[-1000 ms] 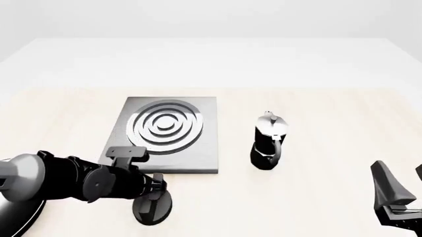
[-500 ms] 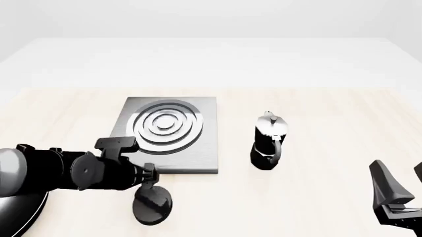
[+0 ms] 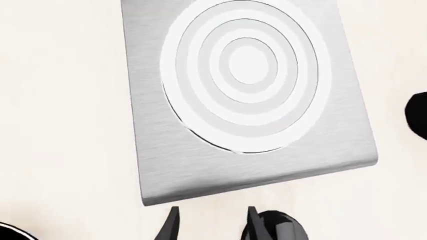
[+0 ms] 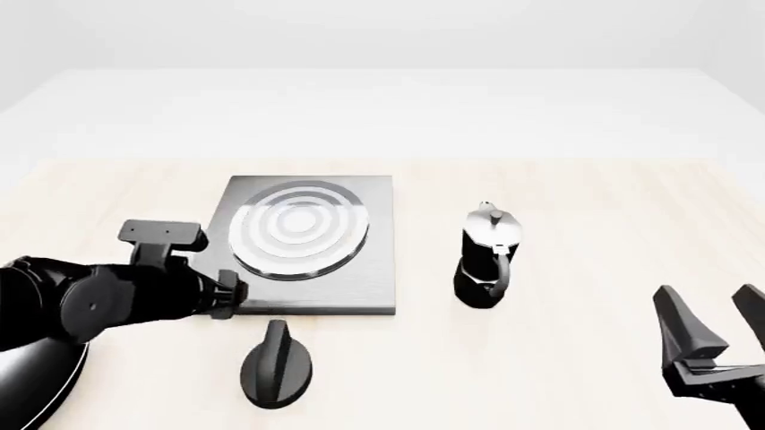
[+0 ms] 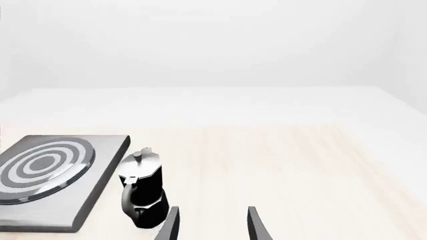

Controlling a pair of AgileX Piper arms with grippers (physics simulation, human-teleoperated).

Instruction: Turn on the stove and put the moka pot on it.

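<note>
Front view: stove is sitting mid-table w/ knob just in front of it, moka pot is standing upright to its right; left gripper is hovering at the slab's near-left edge, right gripper is waiting open, well apart from the pot. Left wrist view: fingers are showing spread, empty, by the slab's edge. Right wrist view: fingers are gaping, pot beside the slab.

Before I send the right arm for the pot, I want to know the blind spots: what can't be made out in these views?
- Moka pot: left wrist view, cut by the picture edge to a black sliver.
- Knob: left wrist view, cut by the edge, partly behind a finger.
- Left gripper: front view, fingers hidden behind its own wrist.
- Right gripper: front view, base cut by the corner.
</note>
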